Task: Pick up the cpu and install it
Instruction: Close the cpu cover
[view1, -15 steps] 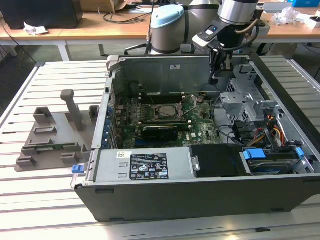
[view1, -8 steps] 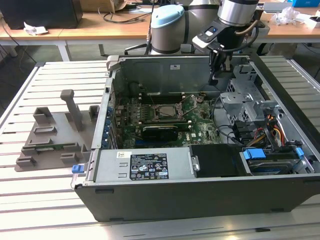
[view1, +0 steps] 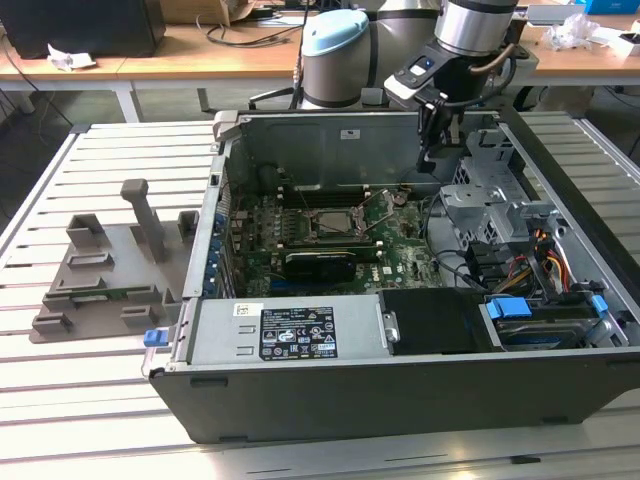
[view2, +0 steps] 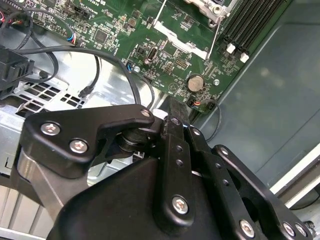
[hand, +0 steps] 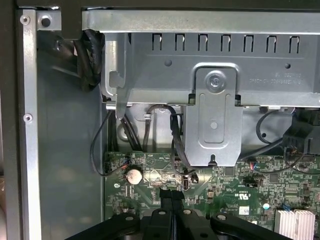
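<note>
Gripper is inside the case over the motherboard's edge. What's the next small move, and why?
Probably ease it toward the exterior view's left. The gripper hangs shut over the motherboard edge beside the coin battery, while the socket frame and the grey fixture plate both lie that way.

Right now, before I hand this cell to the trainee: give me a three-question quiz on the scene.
1. In the exterior view, the grey fixture plate lies on which side of the computer case? A left, B right, C inside it.
2. True or false: the hand hangs over the fixture plate.
3. Which round silver part sits on the motherboard near the hand in both wrist views?
Key: 1 A. 2 false. 3 the coin battery.
</note>
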